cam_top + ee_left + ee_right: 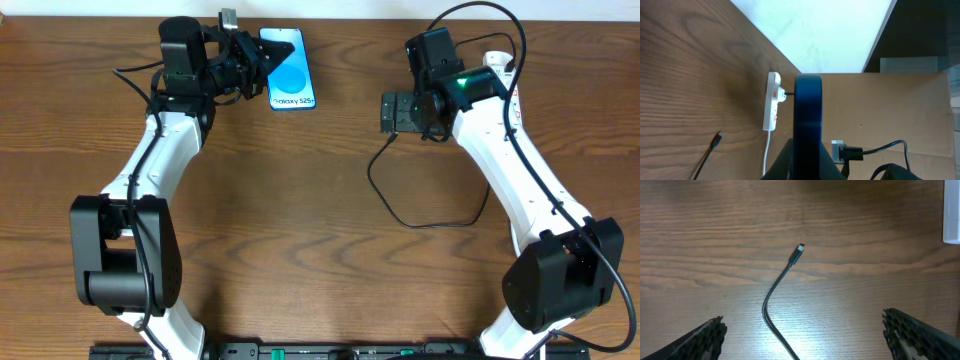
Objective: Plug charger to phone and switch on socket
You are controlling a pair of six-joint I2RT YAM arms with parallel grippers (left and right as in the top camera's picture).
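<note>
The phone (pixel 291 72), with a cyan screen and "Galaxy S25" text, is at the back of the table. My left gripper (pixel 252 62) is shut on its left side. In the left wrist view the phone (pixel 807 115) shows edge-on between the jaws (pixel 807 155). My right gripper (pixel 393 112) is open and empty above the charger cable (pixel 378 190). In the right wrist view the fingers (pixel 802 322) straddle the cable, and its connector tip (pixel 800 248) lies on the wood ahead. The socket (pixel 772 100) is white with red switches. A corner of it shows in the right wrist view (pixel 952 210).
The black cable loops across the table's right half, under the right arm. The socket's white cord (pixel 768 150) runs toward the front of the table. The cable tip (pixel 716 140) also shows in the left wrist view. The table's back edge is just behind the phone.
</note>
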